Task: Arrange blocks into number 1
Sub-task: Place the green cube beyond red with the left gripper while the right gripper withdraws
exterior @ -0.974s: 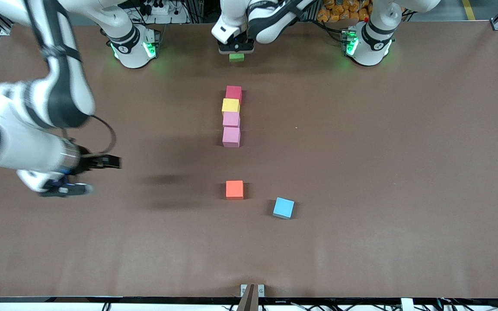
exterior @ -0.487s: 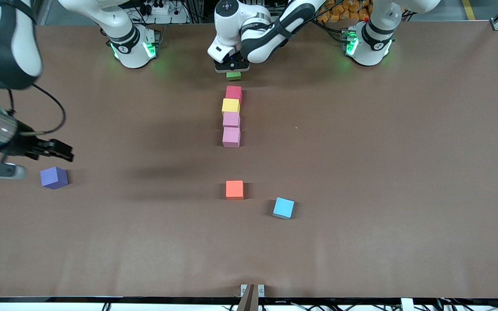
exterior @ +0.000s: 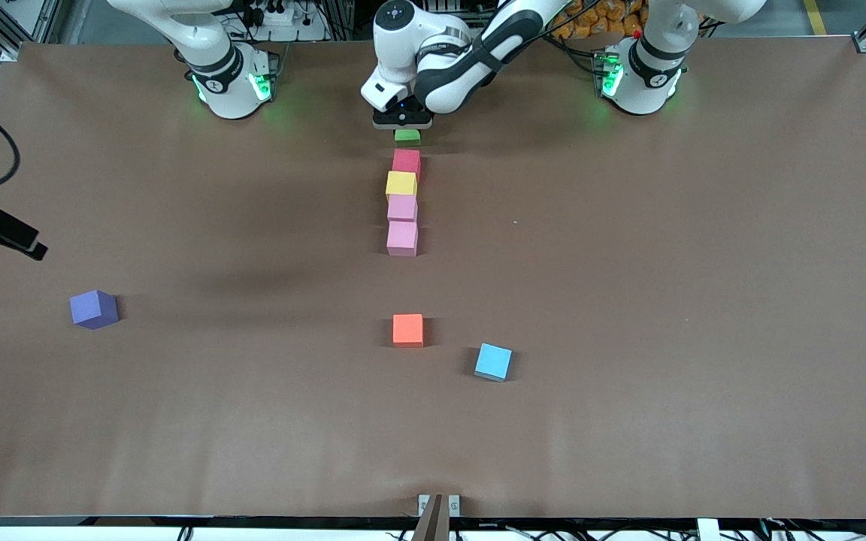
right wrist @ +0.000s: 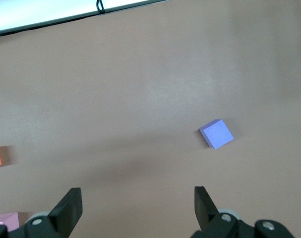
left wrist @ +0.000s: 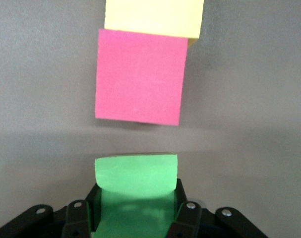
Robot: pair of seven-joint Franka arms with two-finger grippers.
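Four blocks (exterior: 403,204) are lying in a touching line down the surface (exterior: 628,300). My left pincer (exterior: 405,126) is holding a fifth block (exterior: 407,137) just above that line's end nearest my bases. Three more blocks are lying apart, nearer the front camera.

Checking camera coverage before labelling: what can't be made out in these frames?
- Front view: left gripper fingers, hidden under its own wrist; only part of the green block shows.
- Left wrist view: whether the green block touches the table, and the yellow block, cut off by the frame edge.
- Front view: right gripper, mostly cut off at the edge.
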